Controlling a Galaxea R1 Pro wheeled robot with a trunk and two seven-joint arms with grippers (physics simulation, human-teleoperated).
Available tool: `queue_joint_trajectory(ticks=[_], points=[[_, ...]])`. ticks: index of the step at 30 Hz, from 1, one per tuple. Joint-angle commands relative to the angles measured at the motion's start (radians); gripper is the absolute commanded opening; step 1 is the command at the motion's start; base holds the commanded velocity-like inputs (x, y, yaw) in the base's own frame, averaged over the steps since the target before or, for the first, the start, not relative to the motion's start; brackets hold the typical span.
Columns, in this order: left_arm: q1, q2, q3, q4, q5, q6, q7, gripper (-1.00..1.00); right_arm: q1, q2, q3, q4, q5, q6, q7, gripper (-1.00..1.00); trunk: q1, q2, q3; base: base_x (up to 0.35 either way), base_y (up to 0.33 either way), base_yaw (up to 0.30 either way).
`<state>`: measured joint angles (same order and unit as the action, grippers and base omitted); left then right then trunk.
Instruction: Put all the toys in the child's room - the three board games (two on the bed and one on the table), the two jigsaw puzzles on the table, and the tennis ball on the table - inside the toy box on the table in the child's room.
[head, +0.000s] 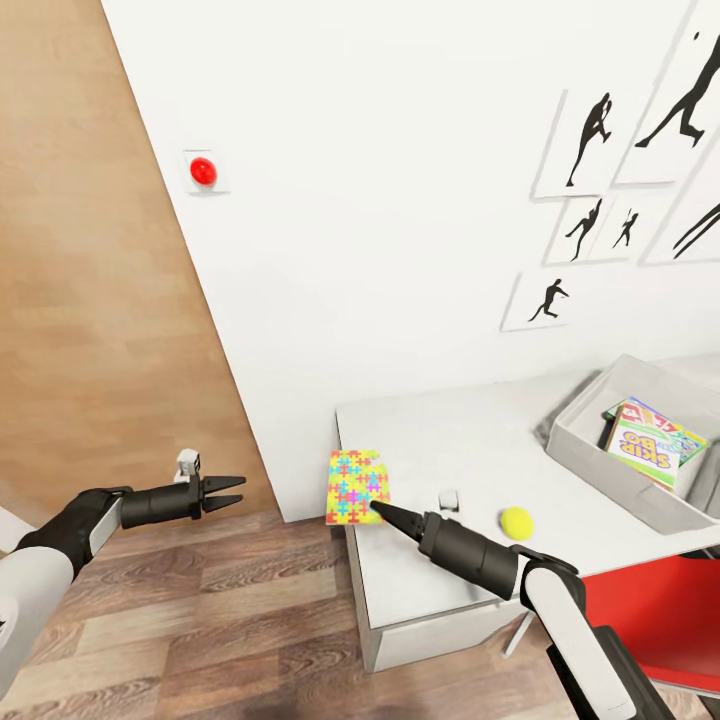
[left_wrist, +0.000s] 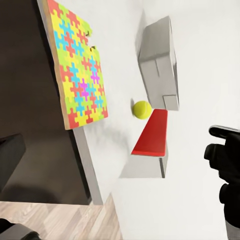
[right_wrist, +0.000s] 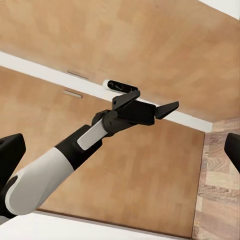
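White walls hung with black-silhouette athlete prints (head: 590, 145) and a red round wall button (head: 203, 172) back a long white-grey desk (head: 440, 445) standing on wood-plank floor (head: 200, 620), with a wooden wardrobe door (head: 90, 300) to the left.

A thin flat jigsaw puzzle board of yellow, pink, blue and green interlocking pieces (head: 357, 486) lies at the desk's left end, its outer edge overhanging the desk's left side. The left wrist view shows the same board (left_wrist: 79, 65) at the desk edge.

The robot's right gripper (head: 385, 513) reaches over the desk's left end with its tip at the puzzle's near right corner. The fingers appear drawn together to a point in the head view, though whether they pinch the board cannot be told.

A small yellow-green tennis ball (head: 517, 522) rests on the desk near its front edge, to the right of the puzzle and apart from it.

At the desk's right end sits a light grey tray-like toy box (head: 590, 455) holding a yellow-green printed game box with purple lettering (head: 643, 447), with another colourful box (head: 660, 418) just behind it.

A red chair seat (head: 660, 615) stands beside the desk's front right.

The left gripper (head: 228, 492) hangs over the floor well left of the desk, its two dark fingers parted and empty.
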<state>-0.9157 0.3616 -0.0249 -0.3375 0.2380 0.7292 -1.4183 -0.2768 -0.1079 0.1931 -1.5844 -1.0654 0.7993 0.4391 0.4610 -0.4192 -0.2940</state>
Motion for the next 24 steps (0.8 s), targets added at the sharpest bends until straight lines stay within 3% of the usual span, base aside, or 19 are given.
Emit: queue_joint_trajectory(ticks=[1, 3, 7, 12, 16, 21, 24], points=[[-0.001, 0.0, -0.003, 0.0, 0.003, 0.012, -0.003, 1.0, -0.001, -0.001, 0.0, 0.0, 0.0, -0.001, 0.003, 1.0, 0.001, -0.002, -0.002, 0.0, 0.0, 0.0], [-0.001, 0.0, -0.003, 0.0, 0.003, 0.014, -0.003, 1.0, -0.001, -0.002, -0.002, 0.0, -0.003, -0.01, 0.016, 1.0, 0.001, -0.002, -0.002, 0.0, 0.0, 0.0], [-0.001, 0.0, -0.001, 0.0, 0.002, 0.016, -0.003, 1.0, -0.001, -0.008, -0.009, -0.002, -0.007, -0.01, 0.151, 1.0, 0.001, -0.002, -0.002, 0.0, 0.0, 0.0], [-0.001, 0.0, 0.017, 0.0, 0.003, 0.017, -0.003, 1.0, -0.002, -0.017, -0.027, -0.002, -0.009, 0.035, 0.248, 1.0, 0.004, -0.009, -0.005, 0.0, 0.0, 0.0], [-0.001, 0.0, 0.042, 0.0, 0.002, 0.016, -0.002, 1.0, -0.001, -0.009, -0.066, -0.002, -0.01, 0.085, 0.279, 1.0, 0.02, -0.037, -0.017, 0.0, 0.0, 0.0], [0.0, 0.0, 0.052, 0.0, 0.001, 0.015, -0.002, 1.0, -0.001, -0.006, -0.082, -0.002, -0.012, 0.102, 0.301, 1.0, 0.039, -0.072, -0.033, 0.0, 0.0, 0.0], [0.0, -0.002, 0.053, 0.0, 0.001, 0.015, -0.002, 1.0, -0.001, -0.006, -0.086, -0.002, -0.015, 0.107, 0.352, 1.0, 0.05, -0.093, -0.042, 0.0, 0.0, 0.0]])
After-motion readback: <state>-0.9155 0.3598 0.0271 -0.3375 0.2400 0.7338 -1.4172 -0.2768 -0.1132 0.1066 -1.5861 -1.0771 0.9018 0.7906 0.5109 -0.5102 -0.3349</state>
